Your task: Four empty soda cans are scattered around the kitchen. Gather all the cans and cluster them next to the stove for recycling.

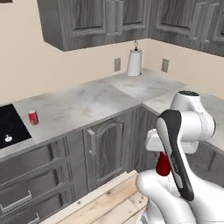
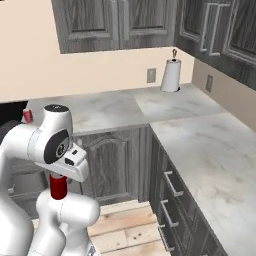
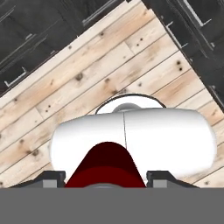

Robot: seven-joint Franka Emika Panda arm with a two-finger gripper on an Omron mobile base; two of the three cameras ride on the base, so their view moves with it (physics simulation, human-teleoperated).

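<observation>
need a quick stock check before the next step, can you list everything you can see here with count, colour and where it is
soda cans: two, red. One stands on the counter just right of the stove; one is held in the gripper, high over the floor
stove: one, black glass, at the left end of the counter
paper towel roll: one, white, upright at the back corner of the counter
wall outlets: two, grey, on the cream wall either side of the roll
counter: one, grey marble, L-shaped around the corner
cabinets: dark grey wood, above and below the counter
floor: light planks
arm: one, white with dark joints
gripper: one, shut on the can
</observation>
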